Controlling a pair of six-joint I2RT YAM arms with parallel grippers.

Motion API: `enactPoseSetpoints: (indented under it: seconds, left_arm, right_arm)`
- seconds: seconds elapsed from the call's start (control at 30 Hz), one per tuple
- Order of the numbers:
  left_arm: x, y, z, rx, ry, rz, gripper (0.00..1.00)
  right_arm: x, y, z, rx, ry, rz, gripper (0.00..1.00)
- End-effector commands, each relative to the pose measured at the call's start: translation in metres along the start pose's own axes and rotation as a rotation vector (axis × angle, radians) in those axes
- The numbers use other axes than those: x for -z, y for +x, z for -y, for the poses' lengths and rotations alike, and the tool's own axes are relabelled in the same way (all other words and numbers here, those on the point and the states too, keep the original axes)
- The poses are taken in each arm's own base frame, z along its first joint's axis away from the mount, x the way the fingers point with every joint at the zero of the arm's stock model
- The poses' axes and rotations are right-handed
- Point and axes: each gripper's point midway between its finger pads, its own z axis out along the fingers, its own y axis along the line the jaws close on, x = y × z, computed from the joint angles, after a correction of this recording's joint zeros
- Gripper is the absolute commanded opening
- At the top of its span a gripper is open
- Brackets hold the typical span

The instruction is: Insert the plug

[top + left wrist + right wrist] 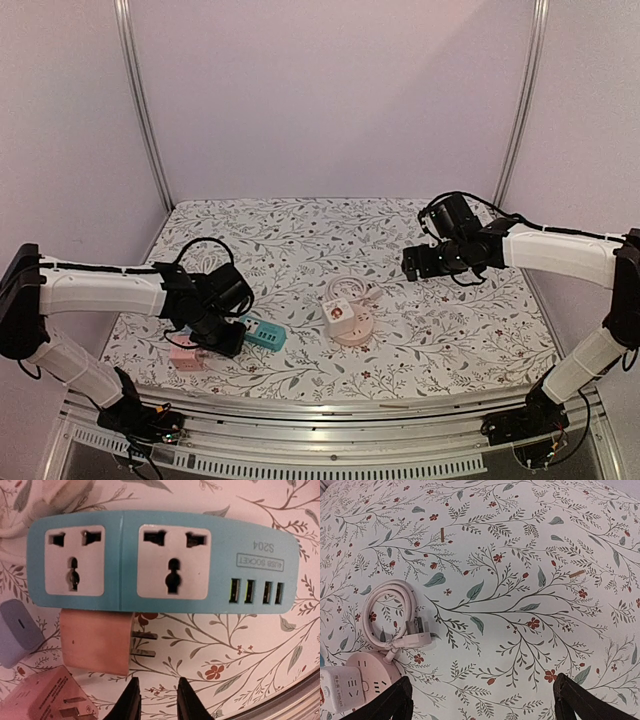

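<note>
Plug's not in yet, pretty much everything still to do

Left gripper (158,694) hangs empty, fingers only a narrow gap apart, just short of the pink plug (97,640). The plug lies flat against the teal socket strip (220,535), and both outlets are bare, so grabbing and inserting are left. Right gripper (482,705) is spread wide and empty near the white round socket (367,672).

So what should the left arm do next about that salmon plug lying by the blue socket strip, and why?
Probably nudge the left gripper, open and empty, toward the salmon plug until it straddles the body. It lies flat beside the blue strip, prongs bare and in no socket, so it needs gripping first.
</note>
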Motion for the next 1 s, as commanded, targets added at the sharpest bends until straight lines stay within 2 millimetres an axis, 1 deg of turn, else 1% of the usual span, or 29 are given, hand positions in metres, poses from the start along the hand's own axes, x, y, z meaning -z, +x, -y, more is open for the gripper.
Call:
enactPoseSetpoints:
  seconds: [0.0,0.03,0.1,0.17,0.2,0.27,0.4,0.5,0.67,0.87,0.97]
  left_arm:
    - [0.009,-0.010,-0.004,-0.002,-0.056,0.042,0.39]
    - [0.013,-0.012,-0.009,0.005,-0.080,0.057,0.49]
    - [0.018,-0.016,-0.018,0.015,-0.121,0.087,0.66]
    - [0.021,-0.019,-0.024,0.020,-0.141,0.106,0.75]
    - [0.021,-0.021,-0.026,0.020,-0.147,0.112,0.77]
    - [0.020,-0.024,-0.030,0.021,-0.156,0.115,0.77]
    - [0.011,-0.028,-0.041,0.040,-0.173,0.101,0.69]
    - [0.003,-0.029,-0.044,0.044,-0.168,0.079,0.66]
    - [-0.007,-0.030,-0.036,0.036,-0.118,0.055,0.59]
    - [-0.012,-0.025,-0.029,0.032,-0.079,0.024,0.58]
    - [-0.016,-0.023,-0.027,0.027,-0.069,0.012,0.53]
  right_arm:
    - [0.000,-0.002,-0.002,0.015,0.007,-0.003,0.96]
    - [0.000,-0.002,-0.002,0.014,0.008,-0.004,0.96]
    - [0.000,-0.001,-0.002,0.015,0.008,-0.003,0.96]
    - [0.000,-0.001,-0.002,0.018,0.008,-0.005,0.96]
    - [0.000,-0.001,-0.002,0.017,0.008,-0.005,0.96]
    - [0.000,-0.002,-0.002,0.018,0.006,-0.002,0.96]
    - [0.000,-0.001,-0.002,0.021,0.006,-0.004,0.96]
    - [0.000,-0.002,-0.002,0.024,0.006,-0.002,0.96]
    - [0.000,-0.001,-0.002,0.023,0.007,-0.002,0.96]
    - [-0.001,-0.001,-0.002,0.028,0.009,-0.002,0.96]
    - [-0.002,-0.001,-0.002,0.027,0.010,-0.005,0.96]
